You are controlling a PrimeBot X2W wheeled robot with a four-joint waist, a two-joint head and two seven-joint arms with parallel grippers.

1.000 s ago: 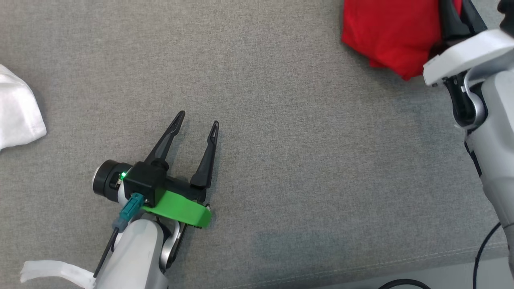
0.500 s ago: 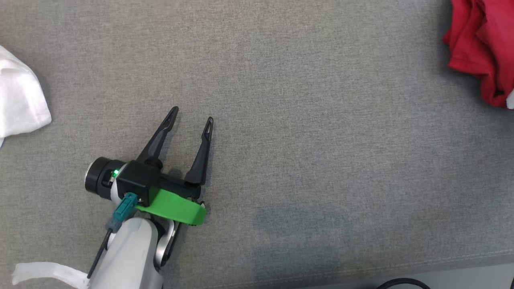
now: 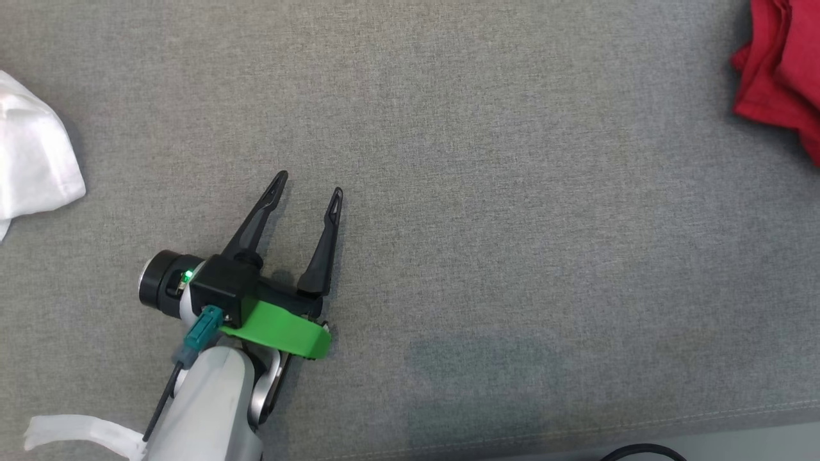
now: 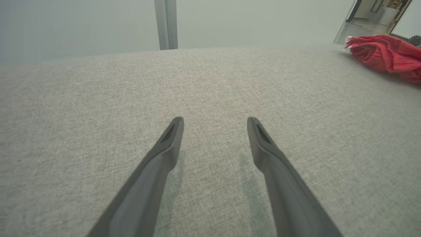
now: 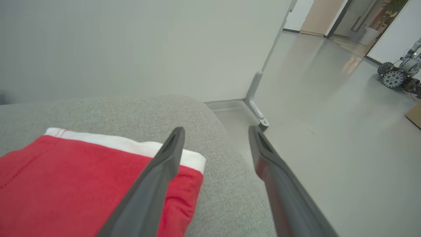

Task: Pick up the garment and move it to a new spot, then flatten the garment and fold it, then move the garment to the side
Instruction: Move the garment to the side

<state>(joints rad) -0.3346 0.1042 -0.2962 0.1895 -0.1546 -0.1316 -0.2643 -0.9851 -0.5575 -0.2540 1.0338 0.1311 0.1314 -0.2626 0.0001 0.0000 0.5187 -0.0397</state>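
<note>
The right end effector (image 5: 216,129) has let go, now spread wide over the red garment (image 5: 65,184).

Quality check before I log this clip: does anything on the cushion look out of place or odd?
Nothing spilled or damaged. The red garment lies folded, fairly flat, at the grey cushion's right edge near its corner. A faint darker patch marks the fabric by the front seam: stain or shadow, unclear.
</note>
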